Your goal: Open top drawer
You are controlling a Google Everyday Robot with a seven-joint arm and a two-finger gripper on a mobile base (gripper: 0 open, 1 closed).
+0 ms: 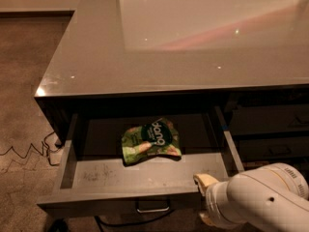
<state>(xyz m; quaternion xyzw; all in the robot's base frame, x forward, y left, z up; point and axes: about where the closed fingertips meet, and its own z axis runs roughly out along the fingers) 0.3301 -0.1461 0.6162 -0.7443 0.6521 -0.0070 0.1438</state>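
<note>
The top drawer (104, 174) stands open across the lower centre of the frame, its long axis running left to right, with its pull (153, 208) left of the gripper (204, 185), which sits at the front's right end, partly open.

Dim, warm light from above leaves a broad pale glare with bright specks on the far right of the worktop (96, 57). The drawer (108, 174) under its front edge is shadowed at the back. The pincer (204, 183) at the drawer's front right corner catches light.
</note>
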